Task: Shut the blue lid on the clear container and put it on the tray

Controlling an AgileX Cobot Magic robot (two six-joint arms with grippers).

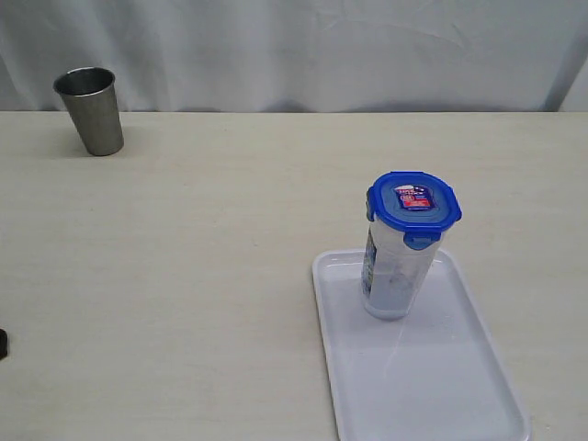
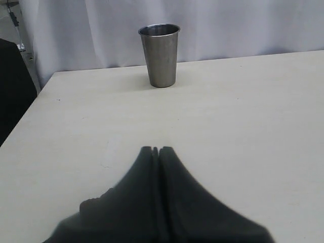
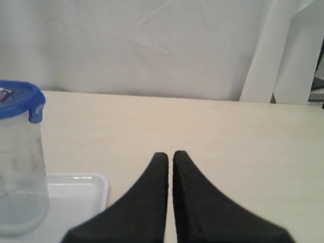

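The clear container (image 1: 397, 271) stands upright on the far end of the white tray (image 1: 432, 386), with the blue lid (image 1: 413, 208) seated on its rim. The right wrist view shows the same container (image 3: 20, 172), lid (image 3: 20, 98) and a corner of the tray (image 3: 81, 190). My right gripper (image 3: 170, 154) is shut and empty, hanging over bare table beside the tray, apart from the container. My left gripper (image 2: 157, 149) is shut and empty over the table, pointing toward the steel cup. Neither arm shows in the exterior view, apart from a dark bit at its left edge.
A grey steel cup (image 1: 90, 110) stands at the back left of the table, also seen as the cup (image 2: 160, 54) in the left wrist view. A white curtain (image 1: 294, 46) hangs behind the table. The table edge (image 2: 30, 106) drops off beside the left gripper.
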